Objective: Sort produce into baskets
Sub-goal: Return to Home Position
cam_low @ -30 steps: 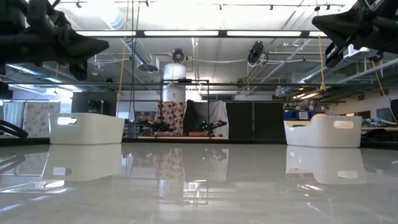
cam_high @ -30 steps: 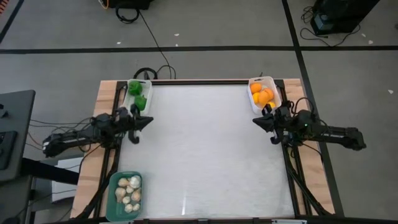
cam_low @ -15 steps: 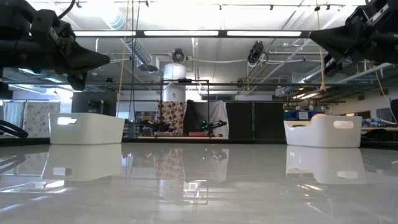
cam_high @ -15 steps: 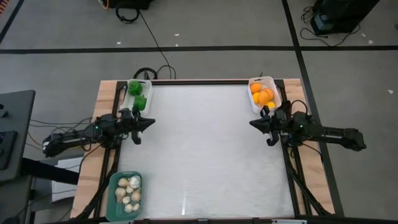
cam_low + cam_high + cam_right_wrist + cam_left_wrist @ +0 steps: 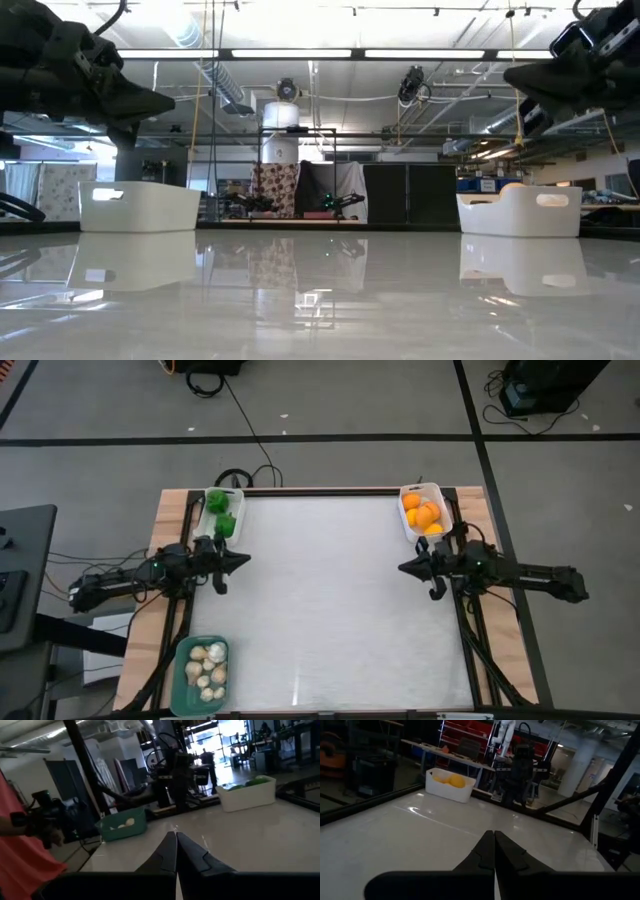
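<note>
High view showed the left end effector (image 5: 238, 559) over the left edge of the white counter (image 5: 330, 610), just below a small white bin (image 5: 206, 512) in the far left corner. That bin held green bell peppers (image 5: 224, 520). The right end effector (image 5: 407, 568) hung over the right edge, just below a second white bin (image 5: 443, 510) in the far right corner, which held round orange fruits (image 5: 420, 512). Both end effectors pointed inward at each other, well apart. A teal-green bin (image 5: 178, 660) at the near left corner, on the white surface, held whitish garlic pieces (image 5: 208, 668).

Low view showed both end effectors raised above the glossy surface, the left one (image 5: 150, 100) above the left white bin (image 5: 140, 207) and the right one (image 5: 520, 75) above the right white bin (image 5: 520, 212). What lay inside the left bin was hidden by its wall.

Left wrist view showed that arm's fingers (image 5: 482, 857) pressed together with no gap, aimed across the counter toward the white bin (image 5: 449, 791) of orange fruits (image 5: 451, 780).

Right wrist view showed its fingers (image 5: 189, 857) likewise closed tip to tip. Beyond them stood the teal-green bin (image 5: 121, 831) with garlic (image 5: 126, 822) and the white bin (image 5: 247, 797) with green peppers (image 5: 252, 782). A person in a salmon-pink garment (image 5: 20, 855) stood beside the counter.
</note>
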You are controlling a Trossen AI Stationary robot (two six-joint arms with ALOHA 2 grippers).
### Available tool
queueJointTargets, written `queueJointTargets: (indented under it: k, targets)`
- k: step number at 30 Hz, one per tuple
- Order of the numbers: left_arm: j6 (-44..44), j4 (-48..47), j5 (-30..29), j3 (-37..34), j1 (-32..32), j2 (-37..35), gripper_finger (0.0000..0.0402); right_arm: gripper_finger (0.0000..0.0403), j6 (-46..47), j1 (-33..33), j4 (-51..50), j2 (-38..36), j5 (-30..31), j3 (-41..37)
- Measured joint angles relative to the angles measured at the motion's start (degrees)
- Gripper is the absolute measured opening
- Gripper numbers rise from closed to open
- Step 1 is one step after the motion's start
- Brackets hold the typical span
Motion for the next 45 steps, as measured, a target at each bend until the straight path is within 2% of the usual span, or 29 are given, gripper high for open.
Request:
queueJointTargets:
  k: [6, 9, 16, 45]
  targets:
    - [2.36, -0.15, -1.45, -0.02, 0.0, 0.01, 0.0005, 0.0013, 1.78, 0.0, 1.02, 0.07, -0.04, 0.0]
    - [4.64, -0.11, -1.84, -0.02, 0.0, -0.01, 0.0005, 0.0026, 1.74, 0.0, -2.18, 0.15, -0.04, 0.01]
    - [-7.62, 0.04, -2.07, -0.02, 0.0, 0.01, 0.0005, 0.0046, 1.79, 0.0, -4.01, 0.17, -0.04, 0.02]
    - [-7.65, 0.24, -2.05, -0.04, 0.0, 0.01, 0.0006, 0.0048, 1.74, 0.0, -3.92, 0.17, -0.02, 0.0]
